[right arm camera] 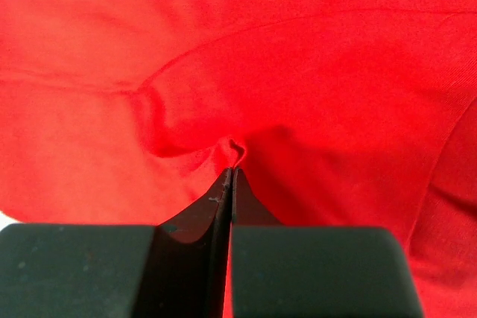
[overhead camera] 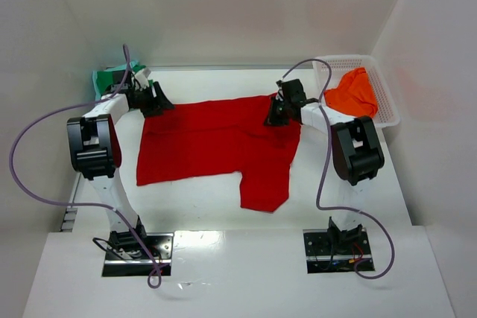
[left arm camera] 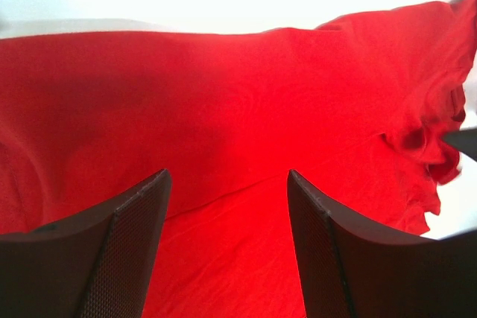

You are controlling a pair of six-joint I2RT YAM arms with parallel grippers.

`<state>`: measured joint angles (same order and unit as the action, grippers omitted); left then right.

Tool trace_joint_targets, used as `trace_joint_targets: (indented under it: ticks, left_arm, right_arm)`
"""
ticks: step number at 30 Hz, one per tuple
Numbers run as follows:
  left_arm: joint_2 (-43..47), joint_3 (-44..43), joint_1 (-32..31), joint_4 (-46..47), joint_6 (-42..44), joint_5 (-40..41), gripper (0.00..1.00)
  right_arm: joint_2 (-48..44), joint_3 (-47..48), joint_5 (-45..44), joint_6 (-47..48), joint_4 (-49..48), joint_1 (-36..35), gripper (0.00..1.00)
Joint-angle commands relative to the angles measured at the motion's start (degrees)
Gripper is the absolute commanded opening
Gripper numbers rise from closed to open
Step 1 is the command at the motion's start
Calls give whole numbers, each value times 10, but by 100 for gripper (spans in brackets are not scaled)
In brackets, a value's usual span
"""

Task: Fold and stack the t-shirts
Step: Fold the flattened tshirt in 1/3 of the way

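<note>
Pinch on the red shirt [overhead camera: 216, 143], far right side

Spread flat, the red shirt covers the middle of the desk [overhead camera: 194, 206]. Right gripper [right arm camera: 231, 173] is clenched on a small tuck of its cloth near the far right part, probably to lift that side over for a fold. Left gripper [left arm camera: 227, 184] hovers with its fingers released and set wide over the shirt's far left corner (no cloth gathered between them), likely placed to take the matching hold. Green shirt [overhead camera: 108, 78] sits folded on a teal one at the desk's far left corner, and the orange shirt [overhead camera: 354, 93] lies crumpled in the white basket [overhead camera: 387, 102] at the far right corner, not folded yet
</note>
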<state>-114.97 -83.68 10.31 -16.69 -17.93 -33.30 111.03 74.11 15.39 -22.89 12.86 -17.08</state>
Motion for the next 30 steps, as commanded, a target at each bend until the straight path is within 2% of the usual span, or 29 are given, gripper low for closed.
trace_joint_targets:
  ticks: [1,5,12,15,16,17,21,22,24,28,30]
  left_arm:
    - [-20,-11,2,3,16,-14,72]
    - [-25,-11,2,-7,22,-8,72]
    - [-25,-14,-3,-7,26,-4,72]
    - [-25,-17,-3,-7,26,-4,72]
    - [-25,-17,-3,-7,26,-4,72]
    - [-25,-17,-3,-7,26,-4,72]
    - [-24,-17,-3,-8,26,-2,72]
    - [-19,-17,-3,-12,26,3,72]
    - [-13,-17,-3,-12,26,13,72]
    - [4,-2,-3,-12,18,57,72]
    - [18,5,-5,-6,10,80,72]
  right_arm:
    - [-70,-18,9,-22,-30,-10,1]
    - [-81,-19,14,-22,-23,-16,1]
    - [-102,-79,58,-39,-19,-37,3]
    - [-110,-104,68,-45,-9,-46,11]
    - [-120,-111,68,-45,-9,-46,32]
    - [-126,-121,61,-45,-9,-51,43]
    - [-171,-125,0,-57,4,-52,62]
    - [-173,-120,-8,-57,4,-51,63]
    - [-189,-105,-31,-57,4,-46,71]
    - [-197,-64,-70,-49,1,-13,76]
    - [-192,-47,-80,-42,-9,4,72]
